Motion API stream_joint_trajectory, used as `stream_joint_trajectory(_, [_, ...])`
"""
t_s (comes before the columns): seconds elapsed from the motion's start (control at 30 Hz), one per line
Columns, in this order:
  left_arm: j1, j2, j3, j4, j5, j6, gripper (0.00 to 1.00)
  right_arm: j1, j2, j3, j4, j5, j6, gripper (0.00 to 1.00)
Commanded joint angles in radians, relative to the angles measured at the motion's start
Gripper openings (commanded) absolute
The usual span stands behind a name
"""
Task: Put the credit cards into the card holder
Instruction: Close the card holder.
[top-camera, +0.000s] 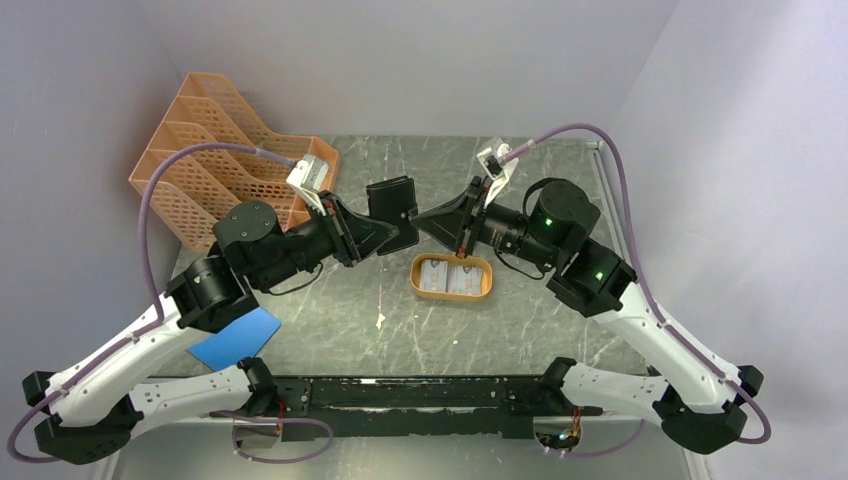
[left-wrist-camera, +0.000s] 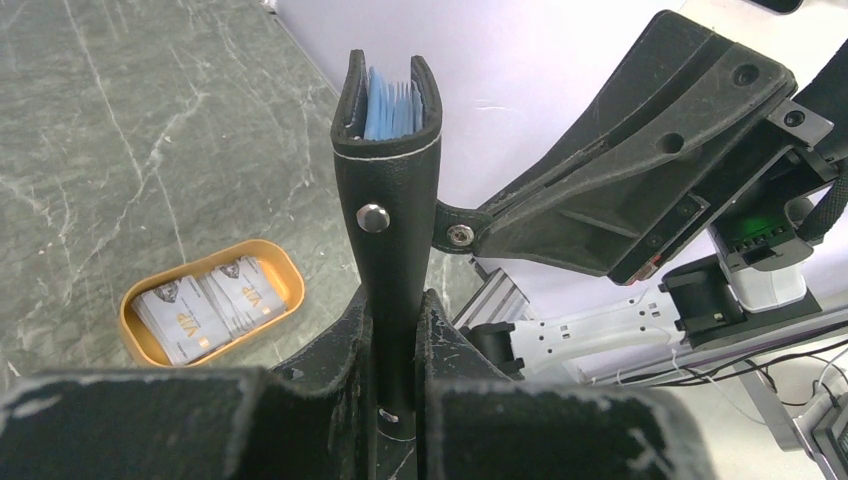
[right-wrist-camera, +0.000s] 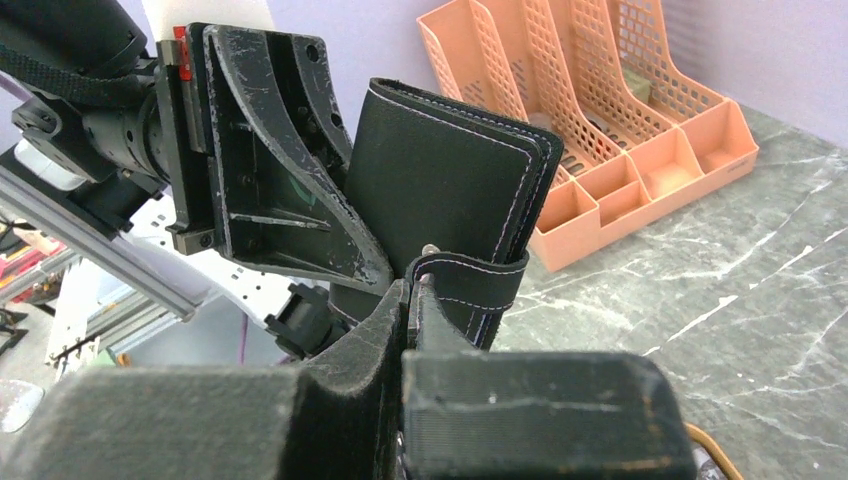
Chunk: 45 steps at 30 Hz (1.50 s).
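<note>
Overall room: grey-green marbled table (top-camera: 560, 330) shows bare on the near side and to the right of the orange oval tray (top-camera: 414, 275); pale walls close the left, far and right edges.
Clutter: orange mesh plastic file organizer (top-camera: 210, 150) well beyond-left of the tray; flat blue sheet (top-camera: 237, 338) well to its near-left, partly under the left arm.
Cards: pale grey-white plastic credit cards (top-camera: 452, 276) lie flat inside the tray in two side-by-side stacks.
Holder: black stitched leather-like card holder (top-camera: 392, 205), held off the table just beyond the tray's left end.
Texture: matte skin, white stitching, metal snap stud, blue pockets showing inside.
Axis: long axis runs across the left fingers toward the far wall, open mouth at the far end.
Left gripper (top-camera: 385, 238): jaws nearly together, clamped on the holder's near end.
Right gripper (right-wrist-camera: 412, 300): jaws fully closed, pinching the holder's snap tab (right-wrist-camera: 470, 280) from the tray's far side.
</note>
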<state>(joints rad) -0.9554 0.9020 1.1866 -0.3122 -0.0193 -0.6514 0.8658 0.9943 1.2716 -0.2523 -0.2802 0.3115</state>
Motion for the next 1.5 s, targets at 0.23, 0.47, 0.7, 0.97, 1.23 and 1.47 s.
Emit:
stream_joint_trajectory(0.23, [0.001,0.016,0.057,0.030,0.047,0.036,0.05,0.002,0.025,0.012,0.011,0.037,0.014,0.00])
stream_joint_trajectory(0.47, [0.001,0.026,0.066,0.028,0.068,0.042,0.05,0.002,0.030,0.016,0.005,0.046,0.017,0.00])
stream_joint_trajectory(0.7, [0.001,0.034,0.074,0.027,0.088,0.044,0.05,0.004,0.043,0.032,-0.019,0.070,0.014,0.00])
stream_joint_trajectory(0.97, [0.001,0.020,0.067,0.014,0.073,0.049,0.05,0.003,0.051,0.048,-0.066,0.119,0.000,0.00])
stream_joint_trajectory(1.23, [0.000,0.017,0.066,0.016,0.082,0.049,0.05,0.005,0.067,0.053,-0.064,0.099,0.007,0.00])
stream_joint_trajectory(1.47, [0.001,0.026,0.071,0.024,0.098,0.050,0.05,0.020,0.095,0.075,-0.086,0.097,0.002,0.00])
